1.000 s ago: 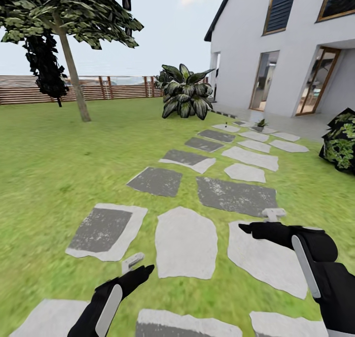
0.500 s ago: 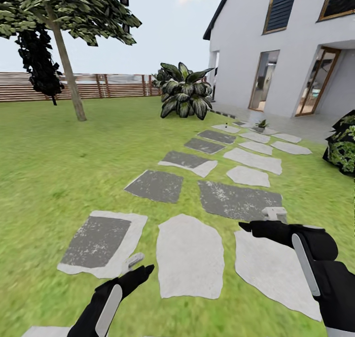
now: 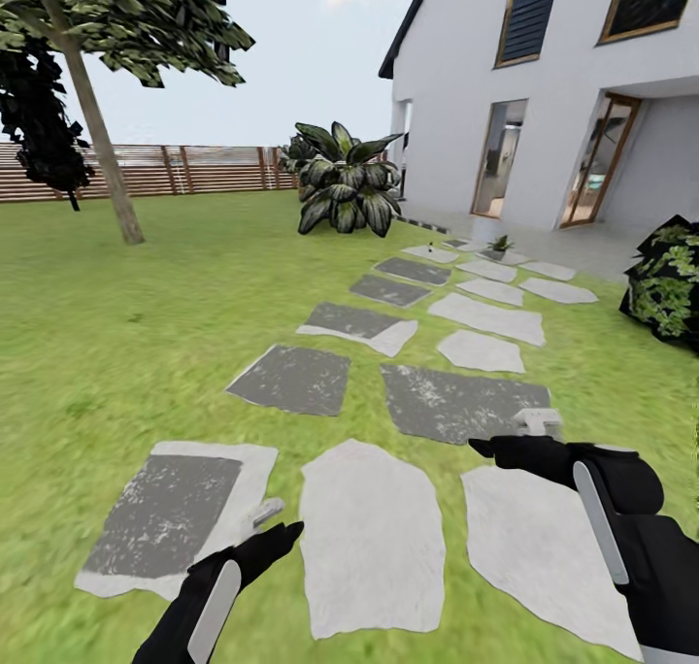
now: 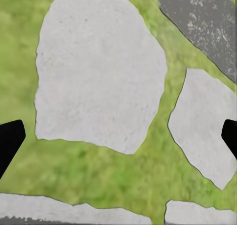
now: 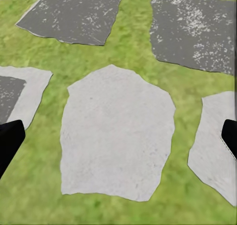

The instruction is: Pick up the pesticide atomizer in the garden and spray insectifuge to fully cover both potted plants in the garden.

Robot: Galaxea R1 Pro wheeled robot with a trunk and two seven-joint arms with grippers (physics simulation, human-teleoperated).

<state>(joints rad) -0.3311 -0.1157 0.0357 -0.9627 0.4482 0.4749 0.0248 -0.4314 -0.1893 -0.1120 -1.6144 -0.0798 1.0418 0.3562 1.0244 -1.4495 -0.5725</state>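
You had both tools out in front of you over the lawn (image 3: 116, 334), the left tool (image 3: 264, 520) low beside a pale stone (image 3: 374, 538) and the right tool (image 3: 524, 433) at the near edge of a dark stone (image 3: 461, 402). Both wrist views showed the black fingers (image 4: 10, 141) (image 5: 10, 143) spread wide apart with nothing between them, only stones and grass below. The stone path ran ahead toward the house (image 3: 544, 91). At its far end a small potted plant (image 3: 501, 246) stood on the paving by the house. A tiny dark object (image 3: 430, 248) sat on a far stone, too small to identify. A striped-leaf bush (image 3: 342, 191), a tree (image 3: 92, 111) and a fence (image 3: 194, 169) stood beyond.
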